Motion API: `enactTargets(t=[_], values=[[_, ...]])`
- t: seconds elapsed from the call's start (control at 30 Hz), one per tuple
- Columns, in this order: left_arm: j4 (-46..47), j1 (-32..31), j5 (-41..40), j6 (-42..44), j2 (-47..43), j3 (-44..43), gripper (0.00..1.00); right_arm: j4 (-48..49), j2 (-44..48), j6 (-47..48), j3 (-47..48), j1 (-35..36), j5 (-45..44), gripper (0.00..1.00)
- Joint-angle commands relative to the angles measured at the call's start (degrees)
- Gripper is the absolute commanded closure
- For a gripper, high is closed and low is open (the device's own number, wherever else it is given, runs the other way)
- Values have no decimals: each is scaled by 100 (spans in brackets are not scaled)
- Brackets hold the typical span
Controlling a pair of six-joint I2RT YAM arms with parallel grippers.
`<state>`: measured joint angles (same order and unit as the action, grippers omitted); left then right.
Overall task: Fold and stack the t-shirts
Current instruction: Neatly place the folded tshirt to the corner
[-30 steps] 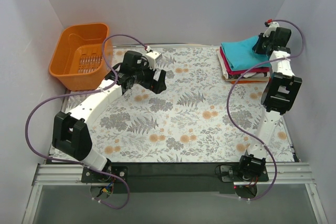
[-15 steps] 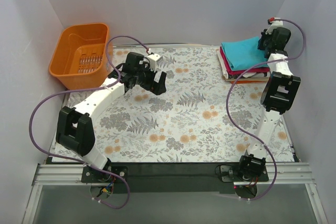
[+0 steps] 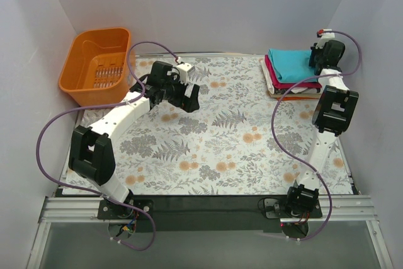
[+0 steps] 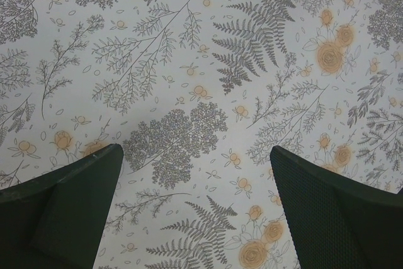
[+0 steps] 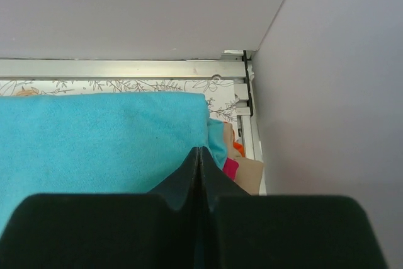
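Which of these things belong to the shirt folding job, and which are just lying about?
Part of the job:
- the teal t-shirt, topmost
- the magenta-pink t-shirt under it
- the right gripper, shut at the teal t-shirt's edge
- the left gripper, open, holding nothing

Just lying about:
- the orange basket
- the floral table cover

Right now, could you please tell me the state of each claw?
Left claw: open, holding nothing.
Right claw: closed at the teal t-shirt; grip on it unclear.

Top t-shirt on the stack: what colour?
The top t-shirt is plain teal, no print visible. The right wrist view shows it best.
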<state>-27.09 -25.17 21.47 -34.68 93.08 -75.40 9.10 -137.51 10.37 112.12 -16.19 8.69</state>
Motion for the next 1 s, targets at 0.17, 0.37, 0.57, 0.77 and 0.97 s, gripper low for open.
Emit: enactTargets(t=[0.17,0.37,0.57,0.77,0.97], values=[[-86,100,120,-171,-299,-195,2,180,1373,220,-251,-122,185,75],[-68,100,147,-189,-501,-186,2,-83,2551,1,-1076,-113,915,43],[-51,109,120,-153,-607,-81,2,-901,3089,-264,-1875,-60,1539,44],[-42,109,120,-153,-580,-37,2,-902,3222,-255,-2746,-25,1513,59],[-112,126,111,-162,-492,-150,2,-902,3073,-123,-3187,-25,1267,58]])
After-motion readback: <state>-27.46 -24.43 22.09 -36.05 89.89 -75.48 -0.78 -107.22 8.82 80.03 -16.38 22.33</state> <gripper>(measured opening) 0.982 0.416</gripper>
